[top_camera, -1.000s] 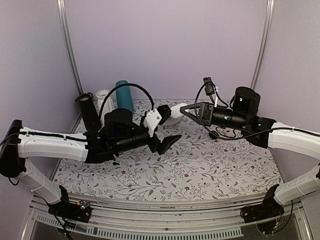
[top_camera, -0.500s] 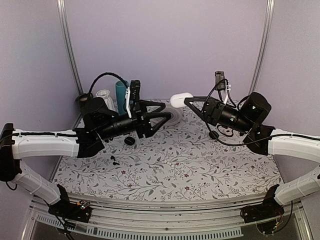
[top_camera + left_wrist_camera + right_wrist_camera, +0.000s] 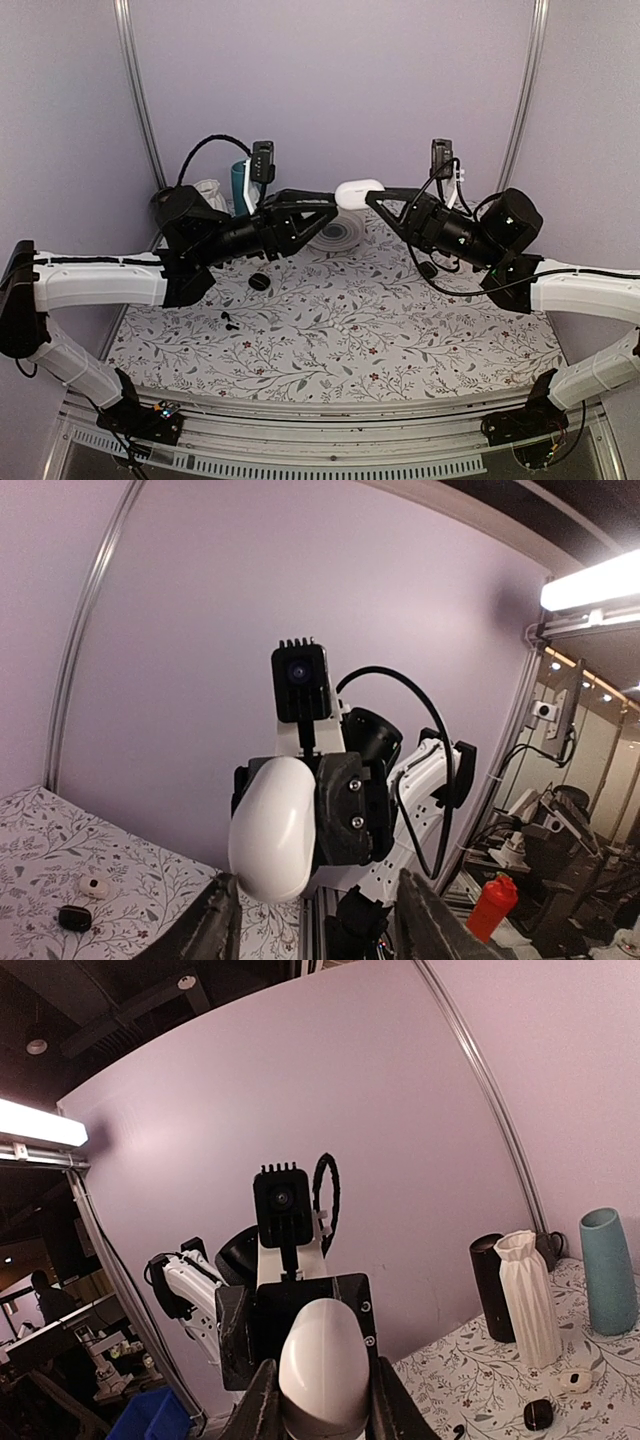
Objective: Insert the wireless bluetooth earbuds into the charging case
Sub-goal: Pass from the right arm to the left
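The white charging case [image 3: 358, 192] hangs closed in mid-air above the back of the table, with my right gripper [image 3: 373, 198] shut on it. In the right wrist view the case [image 3: 322, 1345] fills the gap between the fingers [image 3: 262, 1405] of that gripper [image 3: 322, 1385]. My left gripper [image 3: 331, 206] faces it from the left, open, its tips just short of the case. Seen from the left wrist, the case [image 3: 275, 830] sits ahead of that gripper [image 3: 317, 885], nearer the left finger [image 3: 222, 920]. Tiny black earbuds [image 3: 228, 320] lie on the floral table, far below both grippers.
A black tube [image 3: 167, 203], a white vase [image 3: 208, 189] and a teal cylinder [image 3: 238, 181] stand at the back left. A small black case [image 3: 260, 282] lies on the table, and a white ribbed disc [image 3: 340, 236] under the grippers. A small white case [image 3: 93, 885] lies beside a black one [image 3: 75, 917].
My left arm has risen higher and turned its gripper up to the case, its jaws narrowing. The right gripper has raised the case.
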